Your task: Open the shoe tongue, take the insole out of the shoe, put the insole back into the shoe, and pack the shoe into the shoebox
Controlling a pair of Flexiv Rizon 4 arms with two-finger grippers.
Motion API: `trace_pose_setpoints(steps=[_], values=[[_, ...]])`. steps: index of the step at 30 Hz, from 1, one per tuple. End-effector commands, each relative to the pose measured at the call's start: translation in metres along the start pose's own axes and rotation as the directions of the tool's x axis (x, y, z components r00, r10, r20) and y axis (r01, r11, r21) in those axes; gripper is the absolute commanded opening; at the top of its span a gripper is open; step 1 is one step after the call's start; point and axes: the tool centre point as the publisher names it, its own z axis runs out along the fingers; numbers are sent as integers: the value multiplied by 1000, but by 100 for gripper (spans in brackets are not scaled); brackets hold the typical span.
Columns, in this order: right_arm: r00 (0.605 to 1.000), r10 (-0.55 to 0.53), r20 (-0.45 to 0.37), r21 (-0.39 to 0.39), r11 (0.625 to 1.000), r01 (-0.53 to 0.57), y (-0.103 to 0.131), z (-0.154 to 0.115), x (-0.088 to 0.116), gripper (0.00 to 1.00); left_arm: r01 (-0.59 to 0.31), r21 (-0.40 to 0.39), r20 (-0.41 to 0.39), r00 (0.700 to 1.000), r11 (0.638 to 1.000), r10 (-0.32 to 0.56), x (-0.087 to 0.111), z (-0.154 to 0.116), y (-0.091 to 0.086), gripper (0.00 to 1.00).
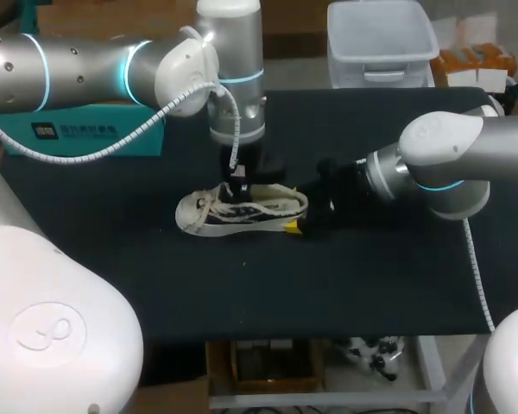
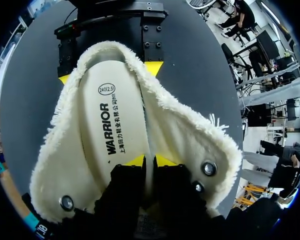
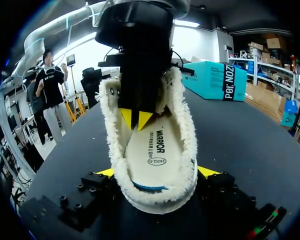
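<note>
The left tool (image 2: 150, 161) points down into the open shoe (image 1: 242, 211), its tips narrowed to a slit on the forward edge of the insole (image 2: 107, 130), which lies inside the fleecy lining ahead of it. The right tool (image 3: 156, 172) stands wide, one finger against each side of the heel. The shoe rests on the tabletop (image 1: 371, 267). The teal shoebox (image 1: 95, 138) sits well beyond the left tool.

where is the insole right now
Inside the shoe at mid-table in the head view: the insole lies flat, with the left claw pinching its front part and the right claw gripping the heel.
</note>
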Motion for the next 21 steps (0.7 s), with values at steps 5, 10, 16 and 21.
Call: trace_pose_setpoints(steps=[5,10,16,21], values=[[1000,-1,5,-4,1000,1,-4,1,0,0,46,-11,44,998,999,-46,6,15,-2,23],[1000,-1,5,-4,1000,1,-4,1,0,0,89,-23,79,993,996,-87,-2,25,-5,21],[1000,-1,5,-4,1000,1,-4,1,0,0,98,-25,109,990,995,-95,-8,39,-3,18],[1000,-1,5,-4,1000,1,-4,1,0,0,110,-39,169,980,993,-102,-11,56,-1,15]])
